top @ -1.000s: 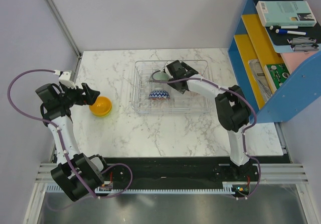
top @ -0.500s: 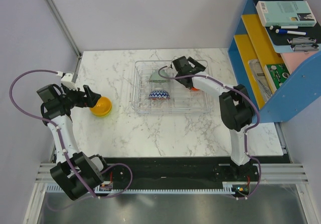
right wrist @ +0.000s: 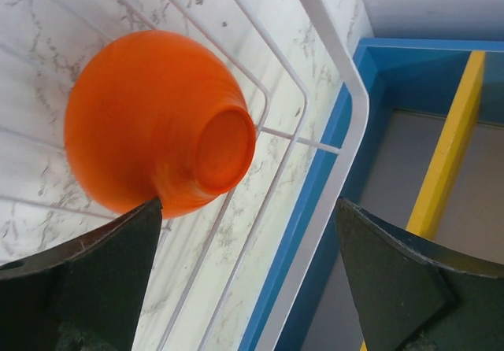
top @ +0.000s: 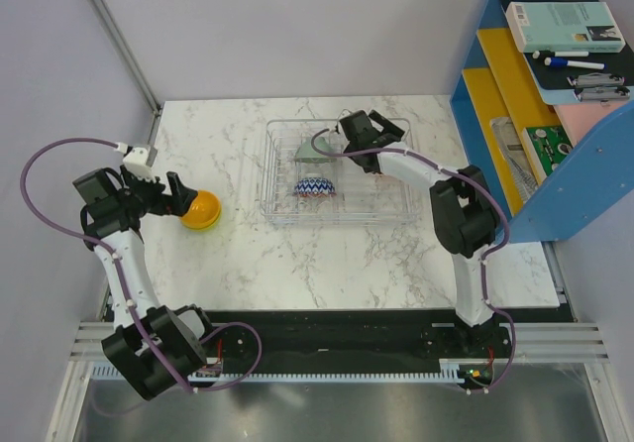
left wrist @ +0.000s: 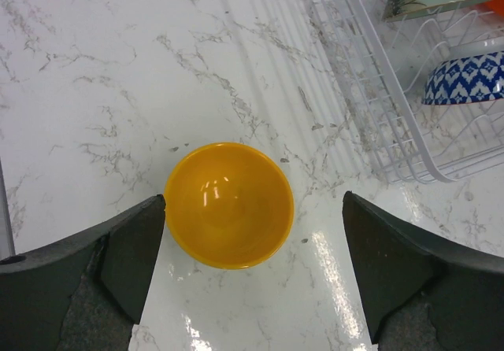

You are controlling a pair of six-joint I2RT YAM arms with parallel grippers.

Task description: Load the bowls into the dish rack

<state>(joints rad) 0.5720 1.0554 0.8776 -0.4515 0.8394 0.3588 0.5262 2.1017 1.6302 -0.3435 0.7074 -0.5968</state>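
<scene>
Finds the left claw (top: pixel 178 196) spread wide and empty, well above the tabletop (top: pixel 297 254). Places the orange-yellow bowl (top: pixel 201 209) just ahead of that claw, upright and in line with the gap between its fingers. Sees no contact. Judges this bowl not yet loaded.

Locates the dish rack (top: pixel 396 212) well to the right of the left claw. Counts three bowls inside it. Notes the zigzag bowl (top: pixel 315 187) with its patterned outside showing, on the near side of the right claw. Notes the grey-green bowl (top: pixel 312 151) tipped on edge just left of the right claw. Notes the red-orange bowl (right wrist: pixel 150 123) directly below that claw, base turned up, resting on the wires.

Finds the right claw (top: pixel 359 127) over the far part of the rack, fingers wide apart, gripping nothing.

Rates progress at three of five loaded and two waiting on the tabletop. Finds the lime green bowl only in the overhead view, stacked under the orange-yellow one.

Compares views. Confirms from the left wrist view that the left claw (left wrist: pixel 252 209) is centred on the orange-yellow bowl (left wrist: pixel 229 204), which the overhead view shows less clearly. Confirms the red-orange bowl clearly only from the right wrist view, between the fingers of the right claw (right wrist: pixel 246 209). Can hardly make it out overhead, near the right arm.
</scene>
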